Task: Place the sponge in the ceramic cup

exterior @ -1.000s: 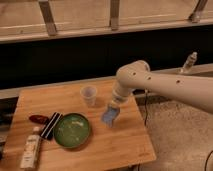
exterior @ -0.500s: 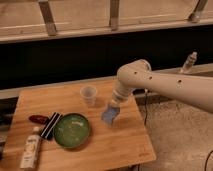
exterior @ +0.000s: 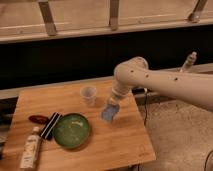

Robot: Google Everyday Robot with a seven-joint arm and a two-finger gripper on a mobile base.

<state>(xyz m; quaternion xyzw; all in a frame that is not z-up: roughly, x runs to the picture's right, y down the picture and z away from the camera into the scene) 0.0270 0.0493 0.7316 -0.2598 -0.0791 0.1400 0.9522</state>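
Observation:
The light blue sponge [exterior: 109,114] hangs below my gripper [exterior: 113,104], which is shut on its top edge, well above the wooden table [exterior: 125,142]. The white arm reaches in from the right. The ceramic cup [exterior: 88,95], small and whitish, stands upright on the table a short way left of the sponge and slightly farther back. The sponge is apart from the cup.
A round green bowl [exterior: 72,131] with a pale piece inside sits at the front left. Beside it lie a black bar [exterior: 50,126], a dark red item [exterior: 37,120] and a white bottle [exterior: 30,149]. The table's right edge [exterior: 145,135] drops off to the floor.

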